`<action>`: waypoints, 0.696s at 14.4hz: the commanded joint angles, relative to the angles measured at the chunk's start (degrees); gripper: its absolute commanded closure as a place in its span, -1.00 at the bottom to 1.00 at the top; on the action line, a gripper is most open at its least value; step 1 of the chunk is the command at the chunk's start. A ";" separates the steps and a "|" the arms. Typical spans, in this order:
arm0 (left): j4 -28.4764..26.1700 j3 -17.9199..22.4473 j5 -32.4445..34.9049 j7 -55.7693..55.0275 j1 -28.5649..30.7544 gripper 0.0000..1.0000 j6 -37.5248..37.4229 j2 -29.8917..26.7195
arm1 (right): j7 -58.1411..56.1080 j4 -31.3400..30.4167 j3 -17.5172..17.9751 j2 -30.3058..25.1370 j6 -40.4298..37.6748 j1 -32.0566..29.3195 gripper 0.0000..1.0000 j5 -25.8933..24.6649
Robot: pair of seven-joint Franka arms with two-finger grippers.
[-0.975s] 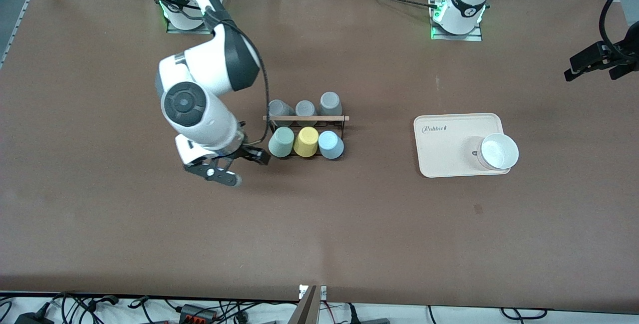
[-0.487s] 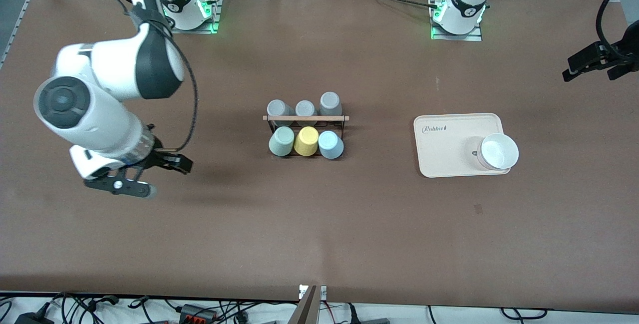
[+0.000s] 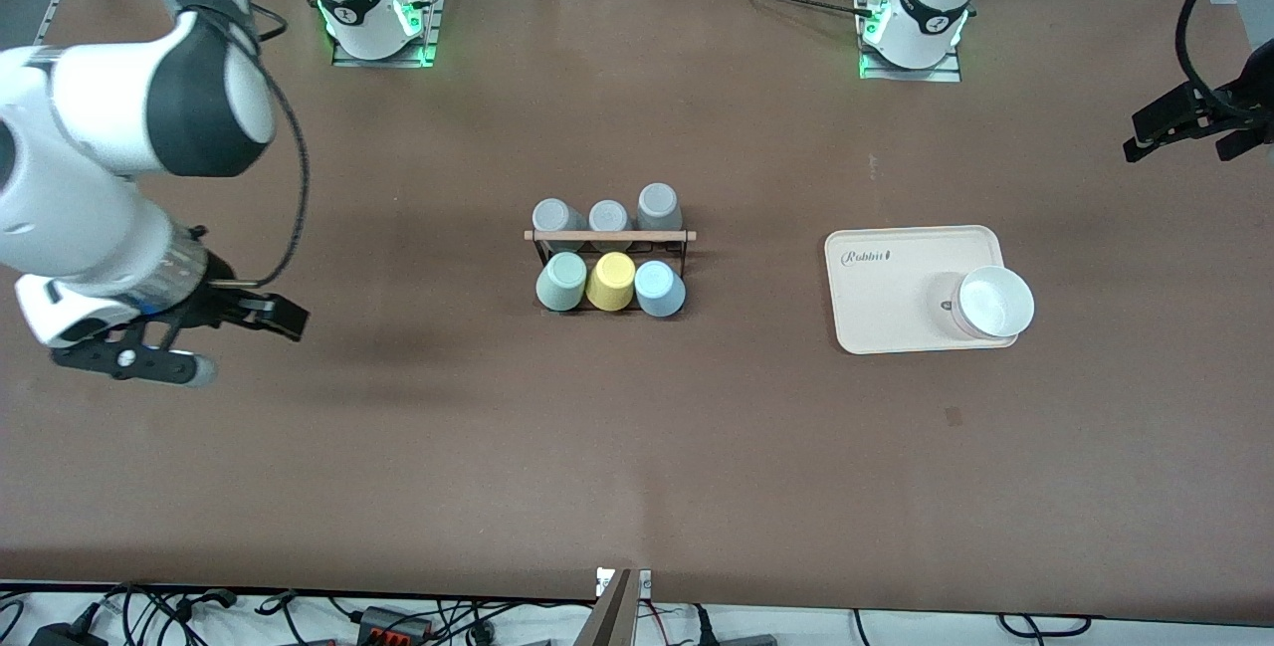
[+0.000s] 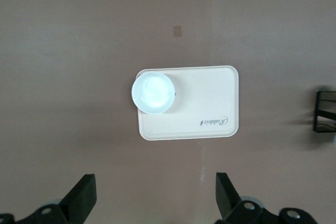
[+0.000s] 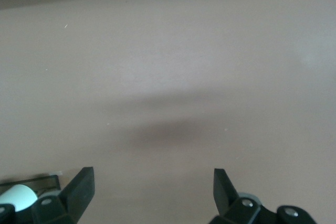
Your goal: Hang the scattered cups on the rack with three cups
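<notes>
The right end effector (image 3: 214, 342) hangs over bare bench (image 3: 637, 467) toward the right arm's end, well apart from the rack, with its two fingers spread wide and nothing between them; its wrist view shows the same gap over plain brown surface. The left end effector (image 4: 155, 203) is up over the left arm's end of the bench, its fingers likewise parted and empty, looking down on the tray from above.

At the middle of the bench stands one rack (image 3: 609, 236), a black wire frame with a light wooden rod along its top. Six cups sit on it, mouth down, in two rows of three. The row nearer the front camera holds one pale mint green cup (image 3: 561, 283) toward the right arm's end, one yellow cup (image 3: 610, 282) in the middle and one light blue cup (image 3: 659, 289) toward the left arm's end, each just beside the next. The farther row holds three grey cups (image 3: 608, 215).

Toward the left arm's end lies one beige tray (image 3: 886, 288). It carries one white bowl (image 3: 994, 302), upright and empty, at the tray's corner nearest the front camera, its rim overhanging the tray's edge.
</notes>
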 commanded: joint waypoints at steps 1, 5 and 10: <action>1.80 -0.38 2.29 2.03 -0.35 -1.00 -0.70 0.85 | -4.81 -1.06 7.45 -4.57 -0.95 -8.67 -1.00 -1.16; 3.21 0.05 1.15 1.94 0.09 -1.00 -3.06 1.02 | -9.48 -4.14 19.40 -9.85 -0.69 -20.72 -1.00 -7.48; 2.86 0.15 1.59 2.90 3.24 -1.00 -3.25 0.41 | -12.56 -5.64 21.28 -11.27 -1.04 -23.91 -1.00 -8.02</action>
